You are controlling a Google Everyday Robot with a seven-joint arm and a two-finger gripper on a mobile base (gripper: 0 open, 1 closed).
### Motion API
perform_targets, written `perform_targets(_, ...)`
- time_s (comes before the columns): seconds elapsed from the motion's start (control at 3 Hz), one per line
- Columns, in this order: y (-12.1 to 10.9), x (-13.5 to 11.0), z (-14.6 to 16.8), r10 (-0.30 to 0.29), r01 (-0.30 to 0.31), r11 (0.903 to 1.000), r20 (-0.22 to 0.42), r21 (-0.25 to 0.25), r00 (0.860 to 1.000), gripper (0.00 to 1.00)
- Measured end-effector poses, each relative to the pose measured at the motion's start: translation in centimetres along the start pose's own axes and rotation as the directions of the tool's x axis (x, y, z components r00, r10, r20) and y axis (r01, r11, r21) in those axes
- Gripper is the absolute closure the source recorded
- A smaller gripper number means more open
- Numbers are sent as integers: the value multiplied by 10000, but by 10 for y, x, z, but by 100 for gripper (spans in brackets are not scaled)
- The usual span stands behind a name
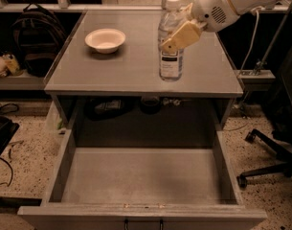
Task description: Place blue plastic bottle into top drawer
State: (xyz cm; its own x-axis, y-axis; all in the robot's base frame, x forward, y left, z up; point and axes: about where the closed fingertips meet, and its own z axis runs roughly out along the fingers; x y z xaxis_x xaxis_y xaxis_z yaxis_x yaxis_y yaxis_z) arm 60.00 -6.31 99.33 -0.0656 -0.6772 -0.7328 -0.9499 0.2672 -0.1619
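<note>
Wide shallow grey top drawer [64, 163]: pulled open, nearest.
Tall clear bluish plastic bottle [170, 67]: upright above grey surface [131, 73], right of centre, outside drawer.
Pincer [171, 40]: closed on bottle's upper half.
1 round white bowl [105, 39]: far left.

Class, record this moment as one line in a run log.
stage: lifted | blue plastic bottle: upright above table | gripper: at its middle | top drawer: open

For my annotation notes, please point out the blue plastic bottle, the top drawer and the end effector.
blue plastic bottle [170, 65], camera view, on its white label.
top drawer [143, 176], camera view, on its bare floor.
end effector [180, 36], camera view, on its tan part in front of the bottle's upper half.
</note>
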Motion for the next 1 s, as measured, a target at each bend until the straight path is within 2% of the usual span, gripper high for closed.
perform_targets(0.33,56,-1,-21,818,-808,9910,49,-1063,9966,100)
perform_targets(0.67,56,-1,-19,825,-810,9903,89,-1125,9966,100)
perform_targets(1.0,69,19,-7,1267,-1215,9828,287,-1388,9915,100)
